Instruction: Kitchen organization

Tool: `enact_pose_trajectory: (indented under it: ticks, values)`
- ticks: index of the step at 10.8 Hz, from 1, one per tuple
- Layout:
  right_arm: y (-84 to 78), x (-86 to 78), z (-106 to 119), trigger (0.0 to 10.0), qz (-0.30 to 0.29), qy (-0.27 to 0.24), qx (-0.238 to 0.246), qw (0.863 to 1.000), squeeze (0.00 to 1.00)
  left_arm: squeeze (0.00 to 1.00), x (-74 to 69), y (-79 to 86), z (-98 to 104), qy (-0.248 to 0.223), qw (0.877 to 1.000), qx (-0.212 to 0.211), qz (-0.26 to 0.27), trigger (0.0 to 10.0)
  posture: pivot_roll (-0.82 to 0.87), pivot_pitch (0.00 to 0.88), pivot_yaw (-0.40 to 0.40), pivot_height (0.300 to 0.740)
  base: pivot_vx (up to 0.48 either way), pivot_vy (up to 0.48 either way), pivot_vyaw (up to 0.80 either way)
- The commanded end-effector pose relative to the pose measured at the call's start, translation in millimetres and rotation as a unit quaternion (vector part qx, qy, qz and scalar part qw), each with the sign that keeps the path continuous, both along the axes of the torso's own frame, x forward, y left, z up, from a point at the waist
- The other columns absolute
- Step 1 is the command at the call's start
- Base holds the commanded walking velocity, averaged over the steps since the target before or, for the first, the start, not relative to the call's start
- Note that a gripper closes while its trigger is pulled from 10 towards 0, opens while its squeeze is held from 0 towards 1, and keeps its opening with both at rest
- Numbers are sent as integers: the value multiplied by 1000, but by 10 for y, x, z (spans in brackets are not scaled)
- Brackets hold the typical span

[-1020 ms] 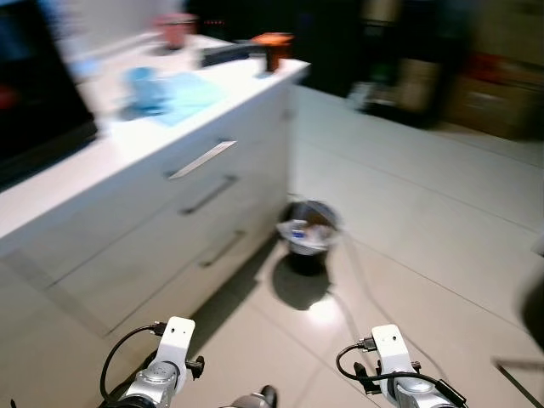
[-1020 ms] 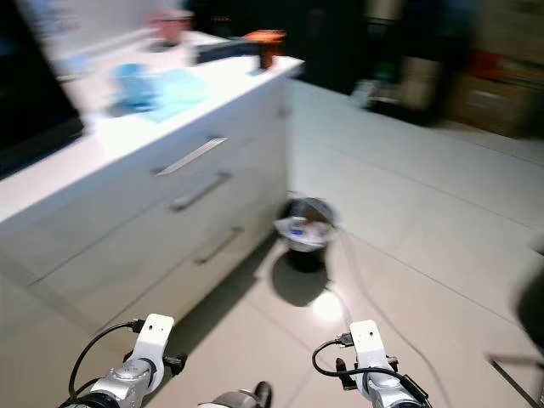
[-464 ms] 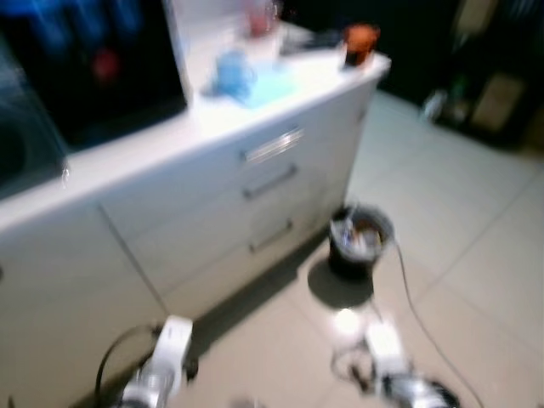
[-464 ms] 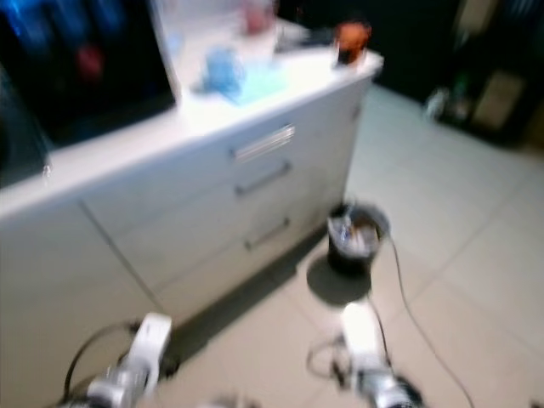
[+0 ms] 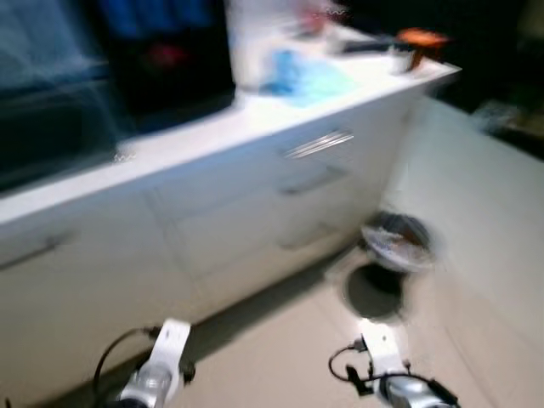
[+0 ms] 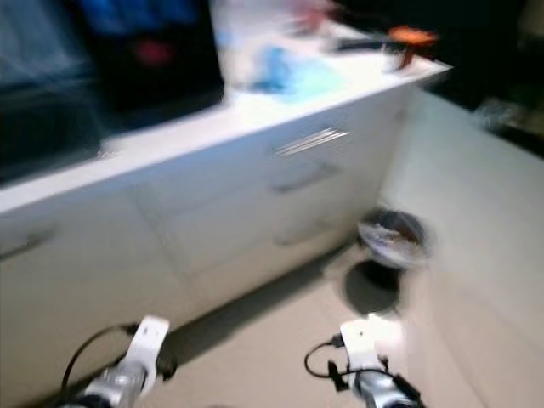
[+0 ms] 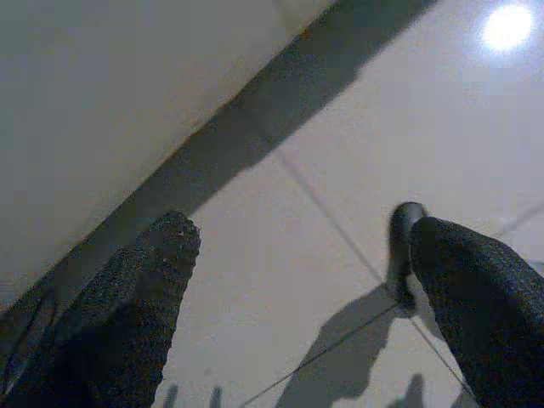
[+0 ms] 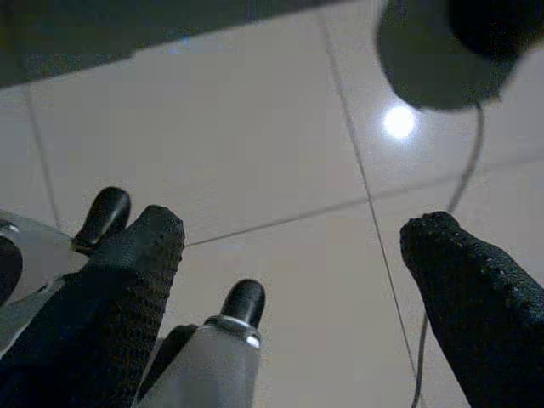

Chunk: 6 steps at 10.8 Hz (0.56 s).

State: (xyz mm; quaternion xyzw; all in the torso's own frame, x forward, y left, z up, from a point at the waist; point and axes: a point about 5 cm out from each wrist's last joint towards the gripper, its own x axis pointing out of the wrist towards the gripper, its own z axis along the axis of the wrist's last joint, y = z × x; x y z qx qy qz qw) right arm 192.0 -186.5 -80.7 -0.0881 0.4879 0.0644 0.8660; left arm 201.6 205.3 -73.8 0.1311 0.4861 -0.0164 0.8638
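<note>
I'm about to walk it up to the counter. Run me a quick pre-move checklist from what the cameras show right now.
1. Left gripper empty, fingers apart over bare floor tile: ok.
2. Right gripper empty, fingers apart: ok.
3. Path along the drawer fronts: the waste bin stands on the floor close to the cabinet, with a cable trailing from it across the tiles: not ok, steer around.
4. Head view sharp enough to pick targets: not ok, blurred.
5. Countertop items: a blue cloth and an orange-topped item near the far end; what they are: cannot tell.
</note>
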Motion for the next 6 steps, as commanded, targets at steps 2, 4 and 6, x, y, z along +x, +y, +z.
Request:
enact_pose_trajectory:
  ticks: [2,4,6]
  values:
    - [-31,-15,-5,10000,-1,5,-4,1000,0,0,-33,13,-16,9,1000,5,-1,10000,114,0,73,740,0,0,800]
    - [-36,-24,-8,10000,-1,6,-6,1000,0,0,-14,1,-9,8,1000,6,-4,10000,112,0,74,740,0,0,800]
    - [-44,-32,-11,10000,-2,6,-6,1000,0,0,-19,-1,-12,9,1000,6,-3,10000,114,0,73,740,0,0,800]
